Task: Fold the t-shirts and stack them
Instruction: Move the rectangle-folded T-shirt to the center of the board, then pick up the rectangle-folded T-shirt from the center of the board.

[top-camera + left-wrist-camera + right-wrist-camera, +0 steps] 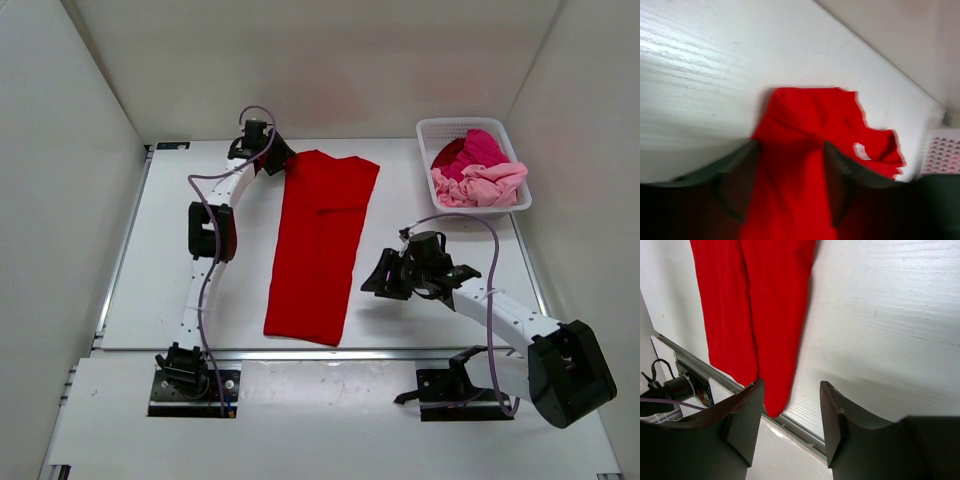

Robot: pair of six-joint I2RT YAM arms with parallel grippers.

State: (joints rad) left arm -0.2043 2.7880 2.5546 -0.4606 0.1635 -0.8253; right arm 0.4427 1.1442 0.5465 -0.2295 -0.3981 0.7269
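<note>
1. Red t-shirt (805, 115) cloth fills the gap between the left jaws. Their two dark fingers (737, 175) stand apart, one on either side of the cloth. Nothing is pinched, though I cannot tell whether they touch the fabric.
2. A small white neck label (860, 151) shows just beyond those fingers, on the bunched collar end.
3. The right jaws are also open, with dark fingers (742, 415) spread over bare tabletop (880, 315) and nothing between them.
4. The shirt's hem end hangs in the right wrist view partly behind the left one of those fingers, near the tabletop's near edge.
5. From above, the red t-shirt (320, 240) lies as a long folded strip down the middle of the tabletop (160, 260). Its collar end is far and its hem near.
6. The left jaws sit at its far left corner, and the right jaws hover to its right, apart from it.
7. A white lattice basket (460, 122) stands at the far right corner, well apart from the strip.
8. It holds a magenta t-shirt (475, 148) and a pale pink t-shirt (480, 185), both crumpled.
</note>
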